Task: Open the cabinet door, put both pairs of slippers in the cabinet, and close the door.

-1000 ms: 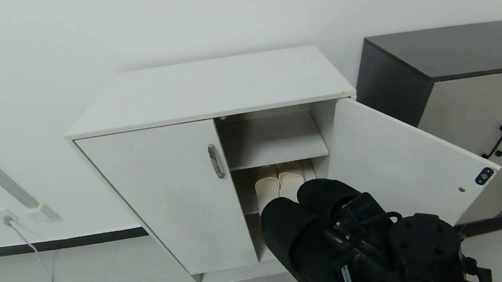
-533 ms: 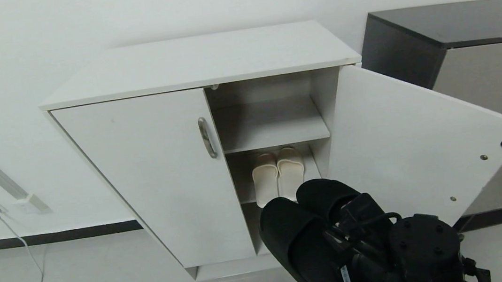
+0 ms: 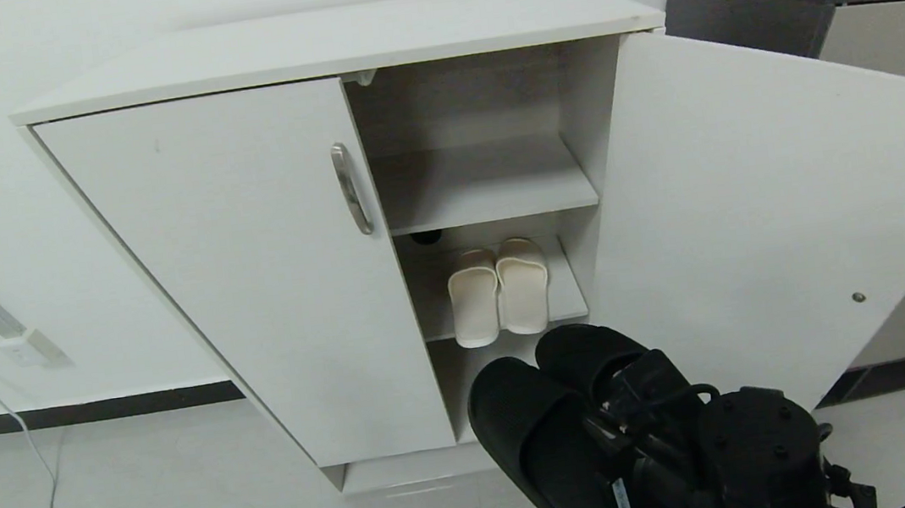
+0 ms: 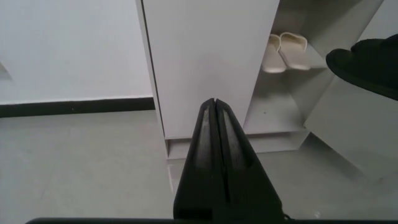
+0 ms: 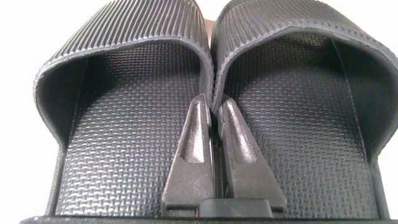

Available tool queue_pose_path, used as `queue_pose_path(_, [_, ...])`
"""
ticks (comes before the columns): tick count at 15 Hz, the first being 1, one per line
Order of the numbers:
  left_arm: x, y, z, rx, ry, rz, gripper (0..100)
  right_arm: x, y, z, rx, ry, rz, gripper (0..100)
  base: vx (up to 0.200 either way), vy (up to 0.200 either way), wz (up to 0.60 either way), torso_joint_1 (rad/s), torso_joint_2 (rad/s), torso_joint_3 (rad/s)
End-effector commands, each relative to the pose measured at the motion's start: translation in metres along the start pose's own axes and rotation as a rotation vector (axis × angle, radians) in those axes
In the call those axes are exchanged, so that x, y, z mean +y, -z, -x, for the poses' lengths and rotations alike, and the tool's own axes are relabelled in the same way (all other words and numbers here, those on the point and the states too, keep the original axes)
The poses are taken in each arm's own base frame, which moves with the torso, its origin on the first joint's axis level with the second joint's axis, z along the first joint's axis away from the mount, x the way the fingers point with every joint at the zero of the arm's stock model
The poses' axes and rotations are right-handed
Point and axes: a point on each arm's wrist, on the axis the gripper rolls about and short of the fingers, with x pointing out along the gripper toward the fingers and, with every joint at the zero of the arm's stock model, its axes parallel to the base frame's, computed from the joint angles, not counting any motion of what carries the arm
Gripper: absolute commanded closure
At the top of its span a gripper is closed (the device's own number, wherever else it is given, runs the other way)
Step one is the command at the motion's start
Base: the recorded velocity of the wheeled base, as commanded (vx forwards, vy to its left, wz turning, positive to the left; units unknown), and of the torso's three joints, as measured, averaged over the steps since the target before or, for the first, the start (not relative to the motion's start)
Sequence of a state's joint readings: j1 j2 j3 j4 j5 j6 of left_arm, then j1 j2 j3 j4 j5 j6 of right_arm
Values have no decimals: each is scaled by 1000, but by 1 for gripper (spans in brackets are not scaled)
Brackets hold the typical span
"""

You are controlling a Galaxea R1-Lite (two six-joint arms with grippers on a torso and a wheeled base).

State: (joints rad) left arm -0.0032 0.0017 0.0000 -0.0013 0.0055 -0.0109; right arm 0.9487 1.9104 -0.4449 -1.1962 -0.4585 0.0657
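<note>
Head view: black slippers (image 3: 522,416) are pinched in the right pincer (image 5: 213,109), toes pointed far toward the open cabinet (image 3: 335,41).

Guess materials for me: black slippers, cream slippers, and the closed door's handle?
Black slippers: likely moulded rubber or foam. They are matte, with fine ribs on the strap and a woven-pattern footbed.
Cream slippers: probably a similar soft moulded plastic. They look smooth and matte, with no seams visible.
Handle: metal by the look, with a silvery satin sheen, though it could be plated plastic.
</note>
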Motion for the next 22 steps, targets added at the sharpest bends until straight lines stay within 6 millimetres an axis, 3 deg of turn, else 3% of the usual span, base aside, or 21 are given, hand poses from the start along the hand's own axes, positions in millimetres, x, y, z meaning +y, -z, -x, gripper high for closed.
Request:
queue_pose_path(1, [0,0,0,1,-1,-5,100,0,0,-1,-6,0,-3,100,0,0,0,-36,442,383])
queue_pose_path(7, [0,0,0,1,-1,-6,100,1,2,-1,-1,-1,5,100,0,0,0,-6,297,290])
queue_pose_path(22, [0,0,0,1,-1,-2,100,14,0,-14,-76,-1,-12,100,0,40,0,0,1,1])
